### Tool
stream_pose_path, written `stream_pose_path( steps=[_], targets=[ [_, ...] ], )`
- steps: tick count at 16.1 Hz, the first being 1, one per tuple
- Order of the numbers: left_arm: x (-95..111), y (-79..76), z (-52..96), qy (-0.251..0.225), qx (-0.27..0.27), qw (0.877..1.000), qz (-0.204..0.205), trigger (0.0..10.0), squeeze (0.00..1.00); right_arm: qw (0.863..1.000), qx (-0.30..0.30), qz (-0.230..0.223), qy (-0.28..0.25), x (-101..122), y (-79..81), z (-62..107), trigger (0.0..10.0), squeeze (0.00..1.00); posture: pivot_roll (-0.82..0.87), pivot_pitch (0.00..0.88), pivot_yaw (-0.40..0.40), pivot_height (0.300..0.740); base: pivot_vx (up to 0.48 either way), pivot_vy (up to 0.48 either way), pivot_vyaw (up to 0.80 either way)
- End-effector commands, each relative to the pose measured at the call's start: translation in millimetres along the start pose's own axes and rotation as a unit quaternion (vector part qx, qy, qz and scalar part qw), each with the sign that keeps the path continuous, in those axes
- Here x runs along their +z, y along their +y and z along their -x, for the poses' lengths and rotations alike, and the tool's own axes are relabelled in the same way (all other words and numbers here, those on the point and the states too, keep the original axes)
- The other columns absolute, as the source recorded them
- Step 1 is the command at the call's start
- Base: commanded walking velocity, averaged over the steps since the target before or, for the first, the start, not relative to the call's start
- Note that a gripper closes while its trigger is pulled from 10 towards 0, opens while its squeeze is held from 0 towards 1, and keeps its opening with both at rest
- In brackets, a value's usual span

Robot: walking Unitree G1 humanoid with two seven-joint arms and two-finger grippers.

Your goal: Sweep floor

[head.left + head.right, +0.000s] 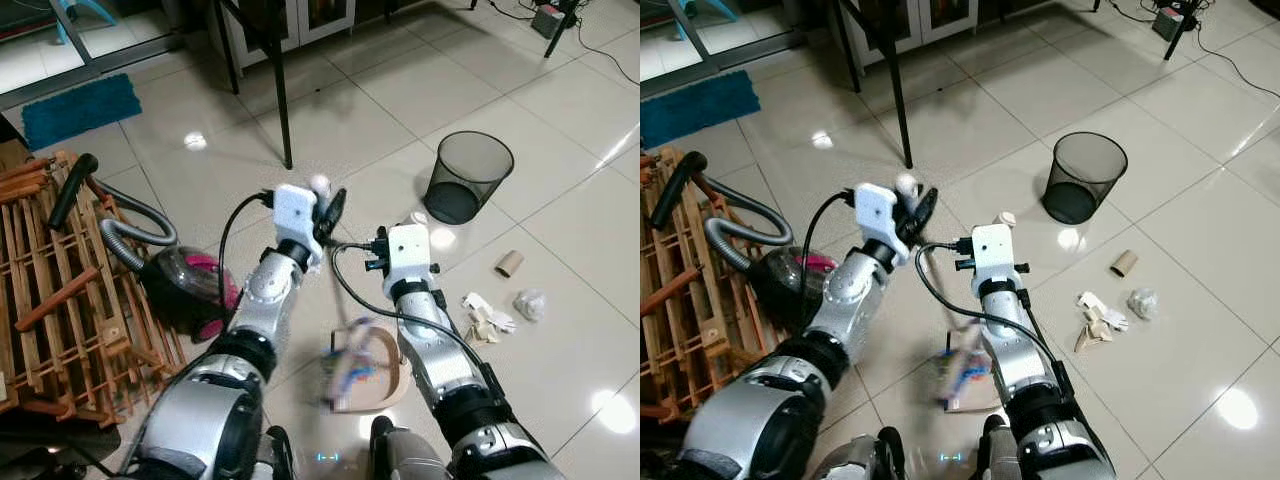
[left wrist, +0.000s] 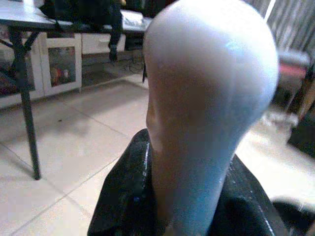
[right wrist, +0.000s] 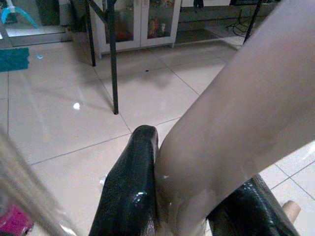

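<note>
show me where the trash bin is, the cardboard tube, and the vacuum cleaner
Trash bin (image 1: 469,176), left eye view: on its black mesh wall.
Cardboard tube (image 1: 510,264), left eye view: on its brown side.
Vacuum cleaner (image 1: 190,284), left eye view: on its dark and pink body.

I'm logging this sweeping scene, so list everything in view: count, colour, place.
Wastebasket: one, black mesh, ahead on the right.
Cardboard tube: one, brown, on the tiles right of the arms.
Crumpled paper scraps: several, white and tan, near the tube.
Vacuum cleaner: one, dark with pink, left.
Wooden rack: one, brown, far left.
Mat: one, blue, far left.
Broom head: one, blurred, below the arms.
Left gripper: shut on a white handle.
Right gripper: shut on a pale handle.
</note>
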State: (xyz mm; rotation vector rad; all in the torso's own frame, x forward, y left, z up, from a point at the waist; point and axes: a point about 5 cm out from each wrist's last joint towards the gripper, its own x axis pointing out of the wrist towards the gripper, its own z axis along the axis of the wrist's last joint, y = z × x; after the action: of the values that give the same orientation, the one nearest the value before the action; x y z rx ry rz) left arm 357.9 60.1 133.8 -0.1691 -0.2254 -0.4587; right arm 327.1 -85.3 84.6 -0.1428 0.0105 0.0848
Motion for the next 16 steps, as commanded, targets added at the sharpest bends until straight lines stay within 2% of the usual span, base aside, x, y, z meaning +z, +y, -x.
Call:
stream_pose_path(
  steps=[1,3,4,5,8,9,12,13,14,15,16],
  targets=[
    [15,-5.2,-10.4,-0.038,-0.007,0.999,0.030,10.0,0.00,0.995,0.023,-0.020,0.091,-35,9.5,15.3,10.0,0.00,-0.08,0.176,0.045,0.740,0.000,0.000,0.00],
    [22,-9.6,-14.3,-0.054,-0.029,0.997,0.047,10.0,0.00,0.995,0.025,-0.027,0.095,-36,8.4,14.6,10.0,0.00,-0.07,0.154,0.043,0.740,0.000,0.000,0.00],
    [33,-11.1,-18.2,-0.072,-0.058,0.995,0.045,10.0,0.00,0.994,0.026,-0.035,0.098,-36,5.6,13.6,10.0,0.00,-0.06,0.129,0.044,0.740,0.000,0.000,0.00],
    [42,-9.2,-20.7,-0.082,-0.081,0.993,0.026,10.0,0.00,0.994,0.025,-0.037,0.098,-36,2.5,12.5,10.0,0.00,-0.06,0.116,0.051,0.740,0.000,0.000,0.00],
    [67,7.8,-22.7,-0.097,-0.102,0.990,-0.015,10.0,0.00,0.994,0.005,-0.047,0.101,-36,-9.1,10.1,10.0,0.00,-0.04,0.081,0.058,0.740,0.000,0.000,0.00],
    [76,18.9,-21.2,-0.088,-0.107,0.990,-0.039,10.0,0.00,0.993,-0.007,-0.049,0.103,-37,-16.3,9.1,10.0,0.00,-0.03,0.051,0.062,0.740,0.000,0.000,0.00],
    [90,34.6,-13.4,-0.077,-0.118,0.988,-0.070,10.0,0.00,0.992,-0.021,-0.052,0.109,-40,-25.6,7.5,10.0,0.00,-0.02,0.024,0.065,0.740,0.000,0.000,0.00],
    [94,42.1,-7.3,-0.069,-0.118,0.986,-0.091,10.0,0.00,0.992,-0.026,-0.053,0.109,-40,-28.9,7.2,10.0,0.00,-0.02,0.006,0.069,0.740,0.000,0.000,0.00],
    [96,53.2,0.8,-0.044,-0.108,0.985,-0.128,10.0,0.00,0.992,-0.033,-0.058,0.110,-39,-33.3,6.6,10.0,0.00,-0.02,0.000,0.070,0.740,0.000,0.000,0.00],
    [96,54.6,1.8,-0.039,-0.105,0.985,-0.131,10.0,0.00,0.992,-0.033,-0.059,0.110,-39,-33.7,6.4,10.0,0.00,-0.02,0.000,0.070,0.740,0.000,0.000,0.00],
    [92,66.3,8.6,-0.011,-0.066,0.986,-0.150,10.0,0.00,0.992,-0.034,-0.066,0.102,-35,-37.3,5.1,10.0,0.00,-0.02,0.000,0.068,0.740,0.000,0.000,0.00]
  ],
)
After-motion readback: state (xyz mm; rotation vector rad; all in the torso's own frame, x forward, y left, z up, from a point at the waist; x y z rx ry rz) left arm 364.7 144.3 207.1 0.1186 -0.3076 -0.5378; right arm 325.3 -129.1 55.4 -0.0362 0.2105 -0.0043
